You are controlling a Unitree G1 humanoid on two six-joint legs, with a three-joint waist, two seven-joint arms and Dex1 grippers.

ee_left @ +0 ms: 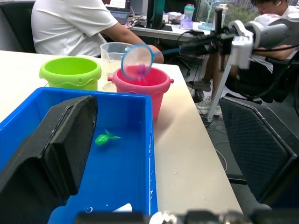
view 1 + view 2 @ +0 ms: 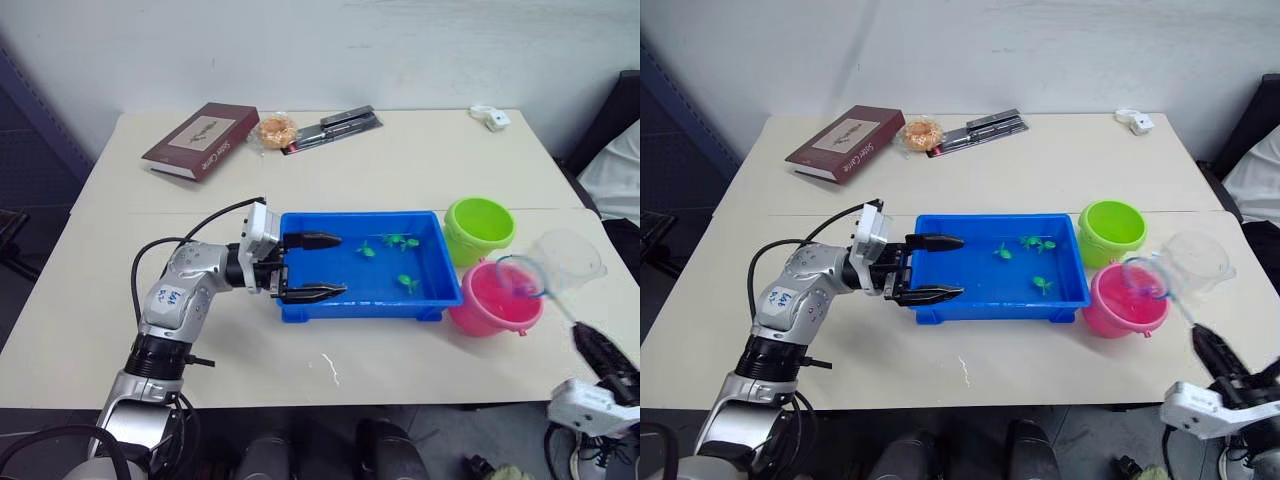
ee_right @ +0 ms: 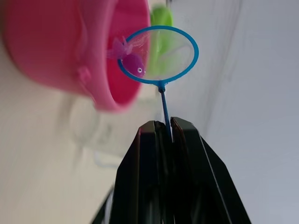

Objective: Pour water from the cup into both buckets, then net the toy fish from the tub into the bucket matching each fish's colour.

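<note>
The blue tub [image 2: 358,306] sits mid-table with four green toy fish [image 2: 400,241] in it. To its right stand the lime green bucket [image 2: 479,228] and, nearer, the pink bucket [image 2: 495,302], with the clear cup [image 2: 568,258] just beyond it. My left gripper [image 2: 342,265] is open over the tub's left end, holding nothing. My right gripper [image 3: 162,124] is shut on the net's thin handle. The net [image 3: 159,55] hangs tilted over the pink bucket's rim, and a pink fish [image 3: 133,64] lies in its mesh.
At the table's far side lie a maroon book [image 2: 200,140], a small wrapped snack [image 2: 277,130], a black stapler [image 2: 335,124] and a white object [image 2: 490,117]. A seated person [image 1: 79,23] and a black chair [image 1: 261,144] are beyond the table's right edge.
</note>
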